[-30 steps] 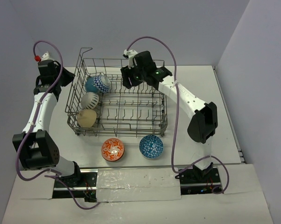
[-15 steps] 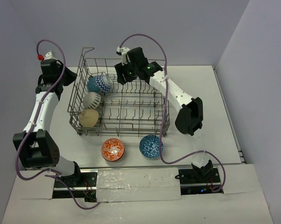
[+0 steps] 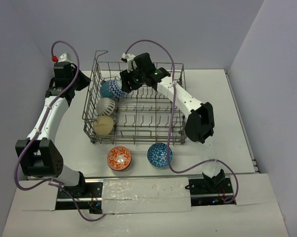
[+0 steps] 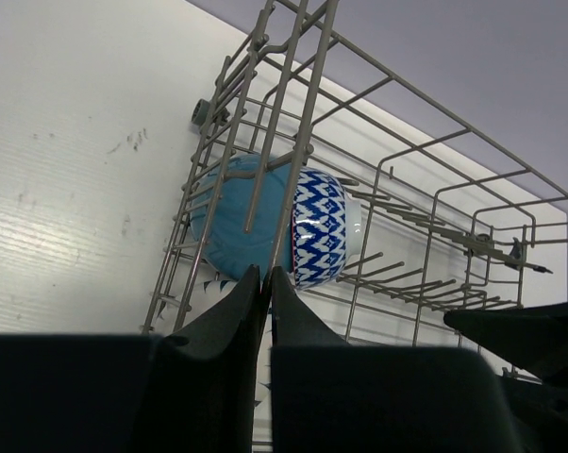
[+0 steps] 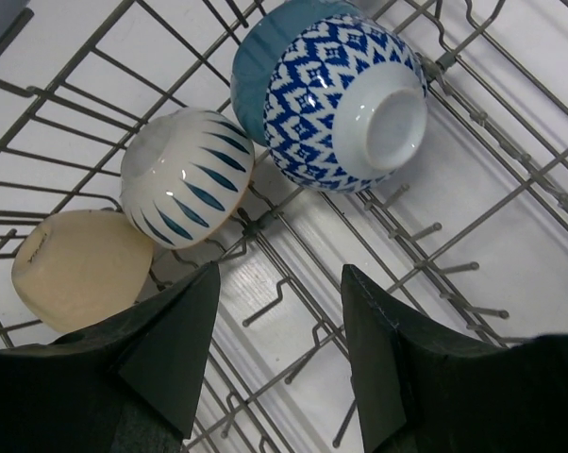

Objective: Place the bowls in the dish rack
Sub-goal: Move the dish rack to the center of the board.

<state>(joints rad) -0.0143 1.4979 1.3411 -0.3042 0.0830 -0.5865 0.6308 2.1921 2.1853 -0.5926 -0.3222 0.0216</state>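
The dish rack (image 3: 138,139) has slid right with the left arm (image 3: 50,113). From above, four bowls (image 3: 106,105) stand in its left end; an orange bowl (image 3: 119,158) and a blue bowl (image 3: 160,155) wait on the tabletop (image 3: 222,123). Left wrist: left hand (image 4: 265,278) pinched shut on a rack wire. Right wrist: right hand (image 5: 279,274) spread, empty; gripping the rack seems next.

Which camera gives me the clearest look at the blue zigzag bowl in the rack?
Right wrist view: the blue zigzag bowl sits close, on its side, foot ring showing, nothing across it. The left wrist view has it behind the dish rack wires; the top view shows it small in the rack's far left corner.
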